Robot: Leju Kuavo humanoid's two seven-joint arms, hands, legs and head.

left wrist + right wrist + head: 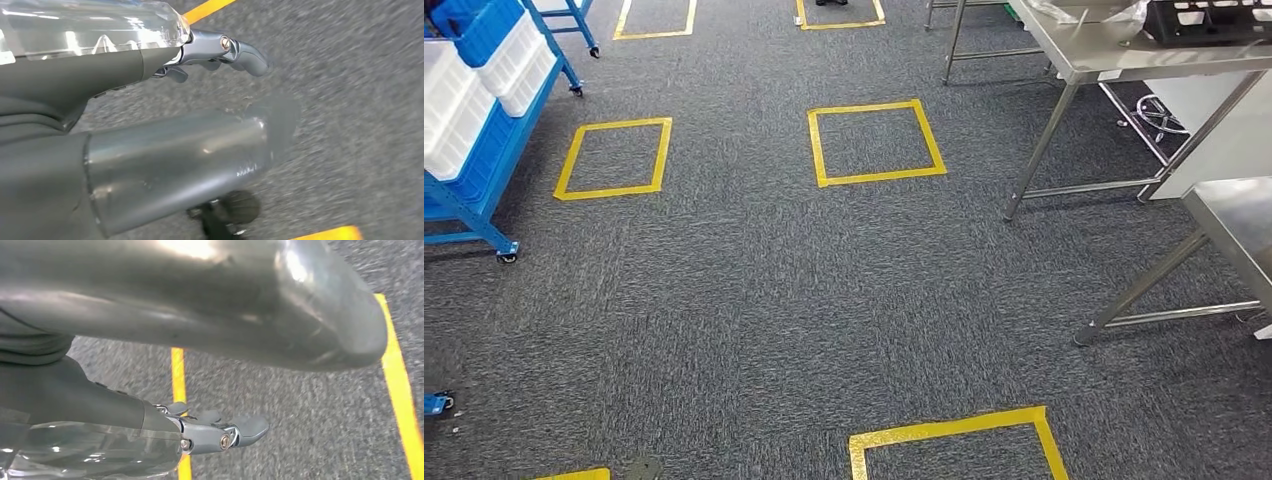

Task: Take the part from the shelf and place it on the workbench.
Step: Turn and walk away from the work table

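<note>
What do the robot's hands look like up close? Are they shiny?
Yes, partly. The left hand has a clear, glassy cover, a dark grey shell and shiny silver metal fingers with a brass-coloured screw. The right hand looks the same. A thick, glossy grey thumb sits beside each.

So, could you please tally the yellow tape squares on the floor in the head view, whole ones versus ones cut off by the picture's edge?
Whole squares: 2
Cut-off squares: 4
Total: 6
</note>
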